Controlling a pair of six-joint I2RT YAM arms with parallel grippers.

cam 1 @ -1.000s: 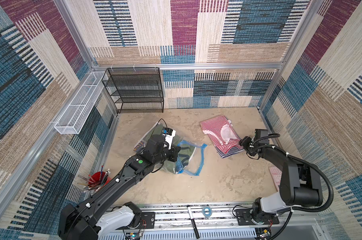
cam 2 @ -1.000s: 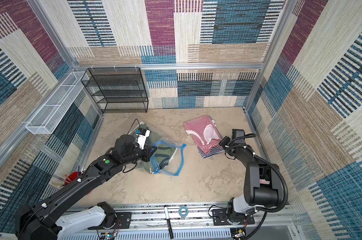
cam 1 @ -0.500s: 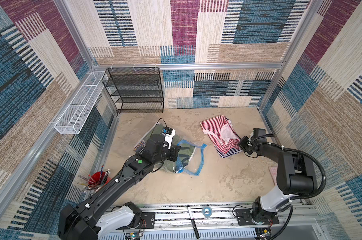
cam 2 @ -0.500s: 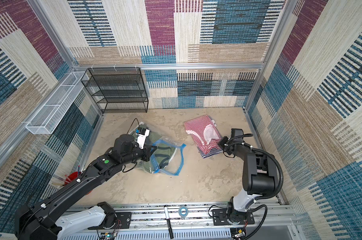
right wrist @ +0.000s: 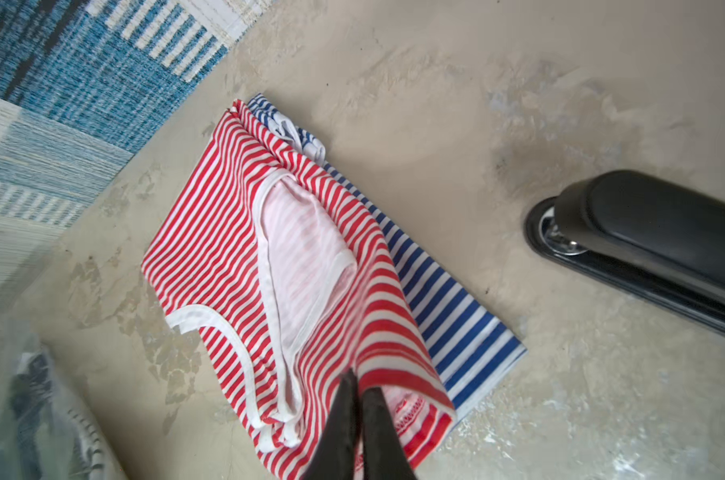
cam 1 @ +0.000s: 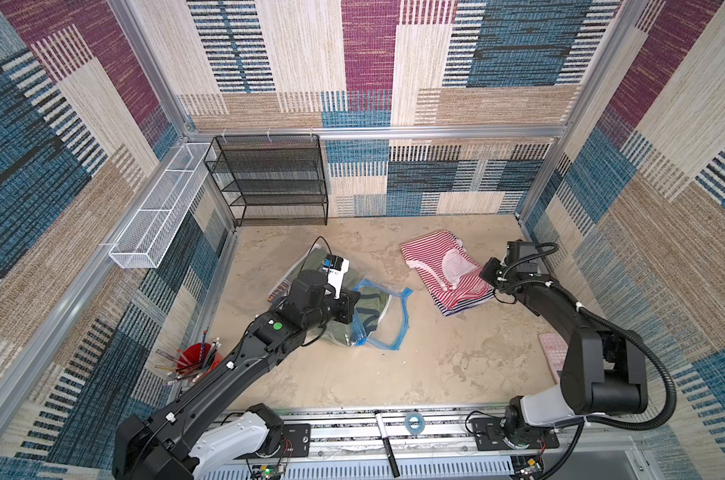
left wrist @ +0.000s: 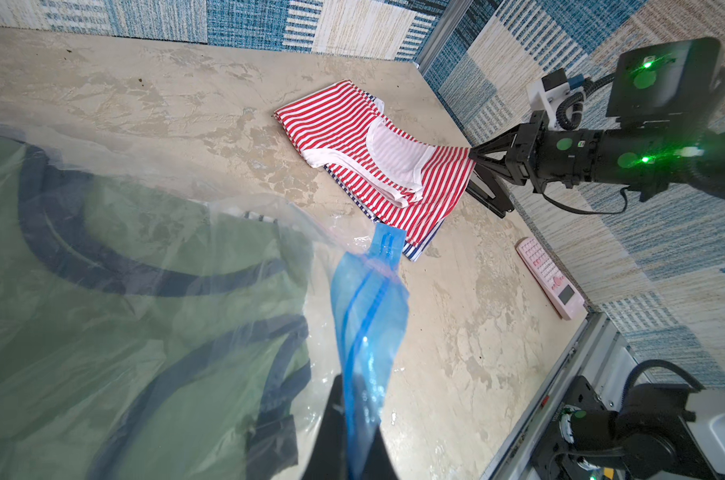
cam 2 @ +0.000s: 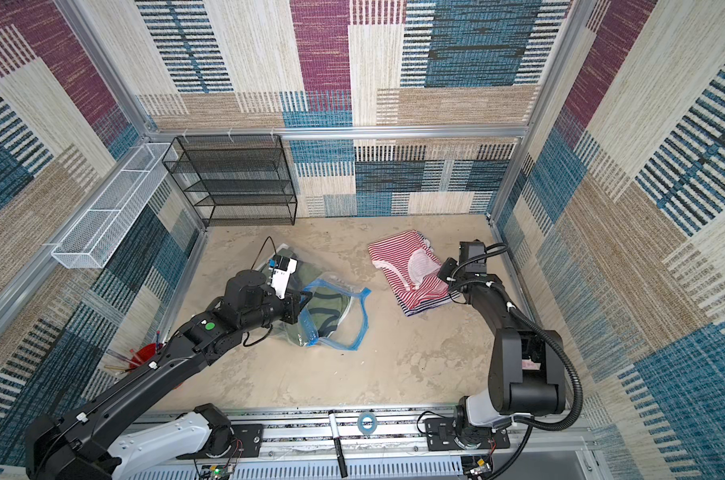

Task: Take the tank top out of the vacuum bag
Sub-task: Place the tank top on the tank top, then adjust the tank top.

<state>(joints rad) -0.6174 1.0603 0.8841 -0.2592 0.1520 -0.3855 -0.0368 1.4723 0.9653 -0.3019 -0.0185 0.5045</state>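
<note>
The right gripper [right wrist: 360, 384] has closed: it now pinches the edge of the red striped tank top [right wrist: 211, 249], lying outside the vacuum bag [cam 1: 388, 322]. The left gripper [left wrist: 354, 411] squeezes the bag's blue zip strip [left wrist: 367, 316]. The top looks soft, light and floppy; grab its hem.

My mottled beige tabletop [cam 1: 435, 365] right now: vacuum bag [cam 1: 390, 322], blue-striped top [right wrist: 456, 316] under a red-striped top [right wrist: 211, 249], black stapler [right wrist: 652, 241], pink calculator [left wrist: 550, 276], black mesh rack [cam 1: 277, 183] at the back.
</note>
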